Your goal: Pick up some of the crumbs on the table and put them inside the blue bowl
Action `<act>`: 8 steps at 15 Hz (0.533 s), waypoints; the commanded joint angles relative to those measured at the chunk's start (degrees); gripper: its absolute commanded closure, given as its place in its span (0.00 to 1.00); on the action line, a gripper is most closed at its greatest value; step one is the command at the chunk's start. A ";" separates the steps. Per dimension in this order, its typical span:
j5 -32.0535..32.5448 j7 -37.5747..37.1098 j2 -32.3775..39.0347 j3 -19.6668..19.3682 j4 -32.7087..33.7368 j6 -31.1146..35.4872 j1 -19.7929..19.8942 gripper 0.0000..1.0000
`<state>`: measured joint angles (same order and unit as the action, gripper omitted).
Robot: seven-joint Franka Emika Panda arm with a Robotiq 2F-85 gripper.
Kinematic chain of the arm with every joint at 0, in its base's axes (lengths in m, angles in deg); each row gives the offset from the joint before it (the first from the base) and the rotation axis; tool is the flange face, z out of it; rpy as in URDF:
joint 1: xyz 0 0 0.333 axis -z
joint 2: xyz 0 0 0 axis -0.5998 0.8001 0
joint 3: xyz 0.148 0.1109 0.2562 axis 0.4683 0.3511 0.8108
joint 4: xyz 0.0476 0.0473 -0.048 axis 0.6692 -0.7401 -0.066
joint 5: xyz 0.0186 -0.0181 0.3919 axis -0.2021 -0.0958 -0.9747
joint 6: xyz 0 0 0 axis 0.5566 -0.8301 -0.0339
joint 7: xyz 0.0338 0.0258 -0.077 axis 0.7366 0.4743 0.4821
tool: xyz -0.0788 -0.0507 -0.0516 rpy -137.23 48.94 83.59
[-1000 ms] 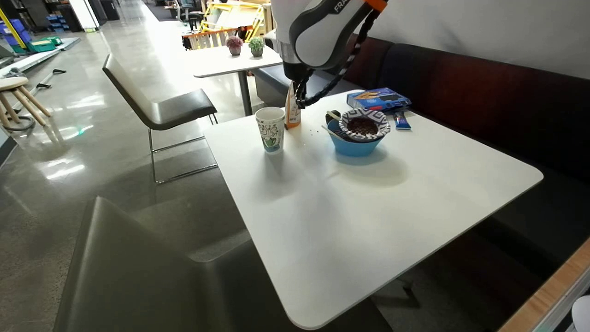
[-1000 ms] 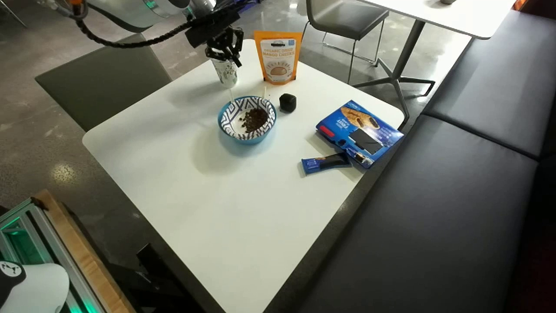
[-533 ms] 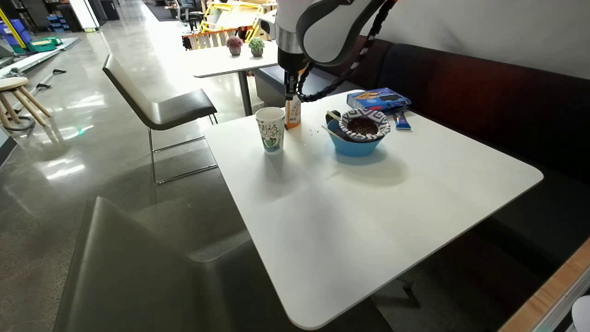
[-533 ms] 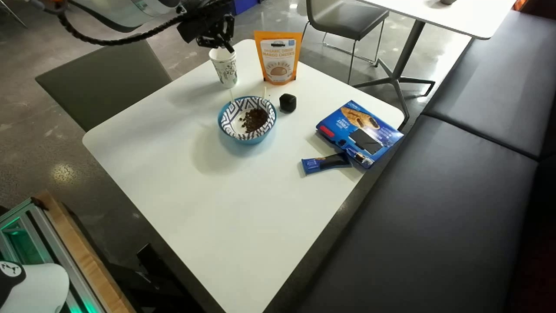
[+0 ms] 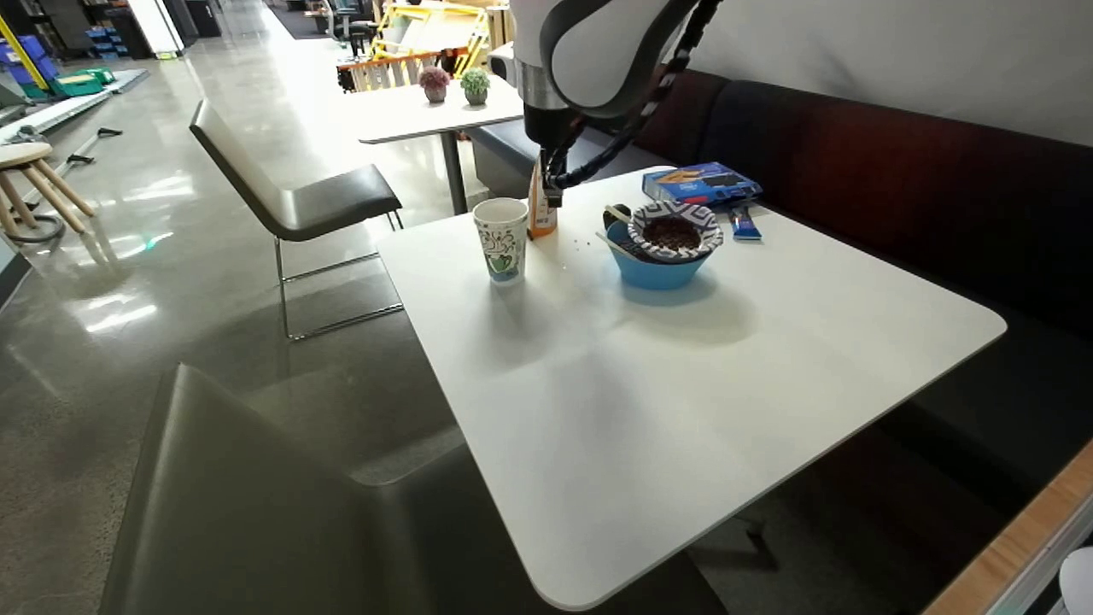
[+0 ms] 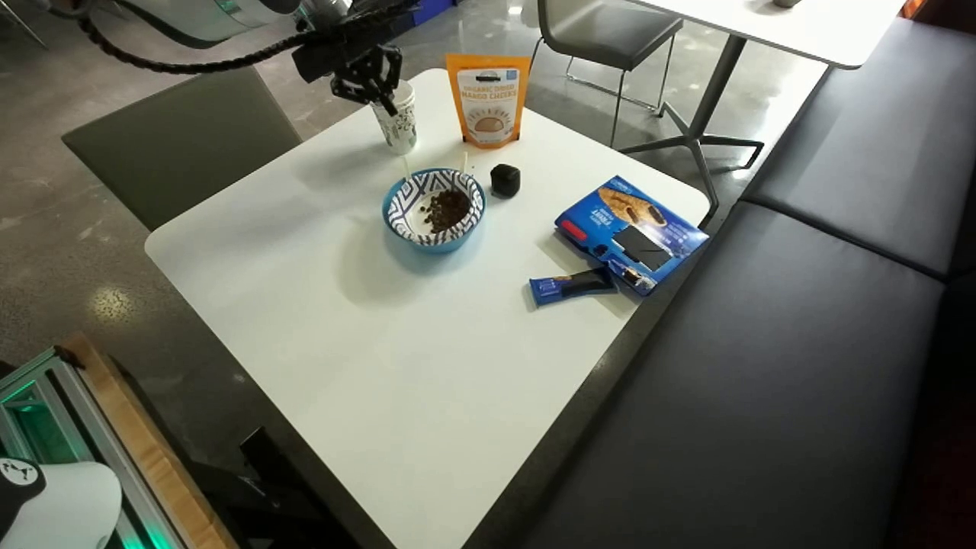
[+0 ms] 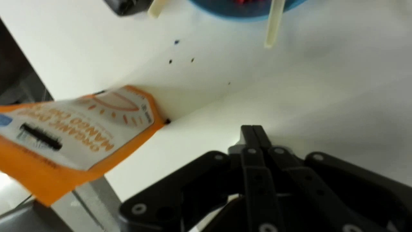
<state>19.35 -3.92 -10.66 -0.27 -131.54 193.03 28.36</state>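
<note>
The white table [image 5: 700, 384] [image 6: 366, 366] bears a light-blue bowl [image 5: 656, 273] [image 6: 451, 245]; its rim also shows at the top of the wrist view [image 7: 222, 14]. A patterned paper bowl with brown bits [image 5: 671, 233] sits in the blue bowl, with pale sticks poking out. Several tiny dark crumbs, one of them here [image 7: 170, 61], lie on the table between the bowl and the orange pouch. My gripper [image 7: 252, 127] has its fingertips together with nothing visible between them. It hangs above the table near the paper cup and pouch, apart from the crumbs; it shows in both exterior views [image 5: 553, 200] [image 6: 390, 110].
A paper cup [image 5: 502, 243] [image 6: 396, 126] stands near the gripper. An orange mango pouch [image 6: 488, 99] [image 7: 87, 125] stands beside it. A black lump [image 6: 505, 181] lies by the bowl. A blue box [image 6: 633, 232] and a blue packet [image 6: 568, 287] lie near the bench-side edge.
My gripper rose and moved left in an exterior view, uncovering more of the cup, then came down again beside and in front of it. The objects on the table have not moved.
</note>
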 commanded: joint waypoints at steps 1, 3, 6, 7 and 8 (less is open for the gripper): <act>-3.45 -1.37 -4.63 -0.19 -3.49 -11.62 0.04 1.00; -1.90 -3.78 -5.06 -1.13 -3.18 -15.90 -0.41 1.00; 0.97 -6.74 -3.60 -2.21 -1.85 -17.89 -0.54 1.00; 1.22 -6.78 -2.83 -2.30 -1.38 -17.74 -0.40 1.00; 1.90 -7.17 -1.70 -2.60 -0.58 -17.76 -0.51 1.00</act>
<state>19.16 -8.67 -14.30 -2.10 -133.03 176.28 28.41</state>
